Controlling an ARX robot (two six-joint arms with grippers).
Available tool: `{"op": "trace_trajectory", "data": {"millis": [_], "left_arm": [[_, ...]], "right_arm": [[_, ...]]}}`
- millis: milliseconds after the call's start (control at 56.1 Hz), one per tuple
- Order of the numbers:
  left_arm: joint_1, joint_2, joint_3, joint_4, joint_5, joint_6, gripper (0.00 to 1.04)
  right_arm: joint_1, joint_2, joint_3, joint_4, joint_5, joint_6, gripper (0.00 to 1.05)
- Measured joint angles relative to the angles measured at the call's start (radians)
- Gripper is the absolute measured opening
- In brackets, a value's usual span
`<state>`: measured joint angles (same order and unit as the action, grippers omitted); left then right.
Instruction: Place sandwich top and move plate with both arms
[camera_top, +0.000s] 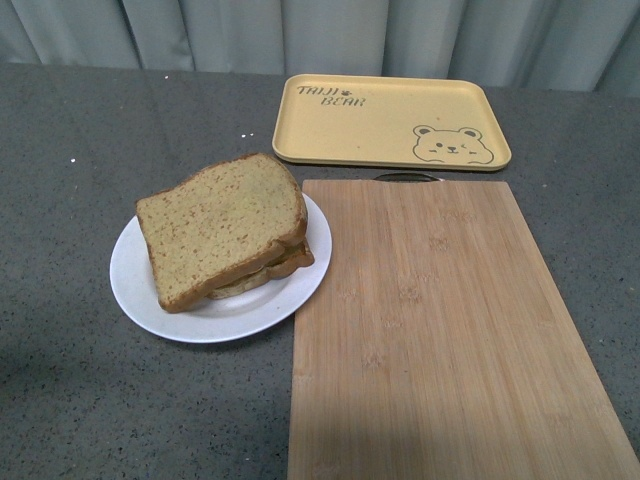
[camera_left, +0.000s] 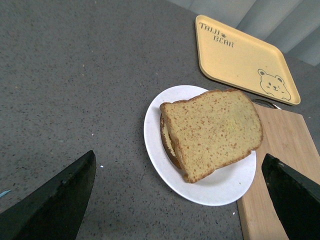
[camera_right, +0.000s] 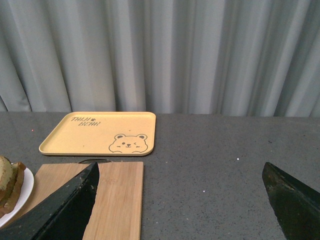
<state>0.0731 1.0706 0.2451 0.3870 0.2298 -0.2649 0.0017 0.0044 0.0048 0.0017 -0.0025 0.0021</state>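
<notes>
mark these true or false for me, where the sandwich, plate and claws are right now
1. The sandwich top is stacked on the plate. True.
2. The plate sits on the yellow tray. False: it sits on the grey table; the tray holds nothing.
3. The left claw grips the plate. False: it is open, holding nothing.
4. The right claw is open. True.
5. Nothing lies on the cutting board. True.

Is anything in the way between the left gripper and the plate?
Nothing visible. The left gripper is open above the plate, and nothing lies between them. The cutting board sits at the plate's right rim, off the gripper's path.
</notes>
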Motion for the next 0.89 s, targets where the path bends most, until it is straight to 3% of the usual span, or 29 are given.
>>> {"op": "trace_trajectory", "data": {"millis": [285, 660, 892], "left_arm": [[0.03, 0.589, 0.232, 0.028, 0.11, -0.095, 0.98], [-0.004, 0.83, 0.369, -0.005, 0.196, -0.279, 0.98], [-0.008, 0.895, 0.388, -0.003, 0.201, -0.393, 0.64]], "right_arm": [[0.0, 0.0, 0.0, 0.0, 0.0, 0.0, 0.95], [0.0, 0.0, 0.0, 0.0, 0.0, 0.0, 0.95], [0.0, 0.0, 0.0, 0.0, 0.0, 0.0, 0.95]]}}
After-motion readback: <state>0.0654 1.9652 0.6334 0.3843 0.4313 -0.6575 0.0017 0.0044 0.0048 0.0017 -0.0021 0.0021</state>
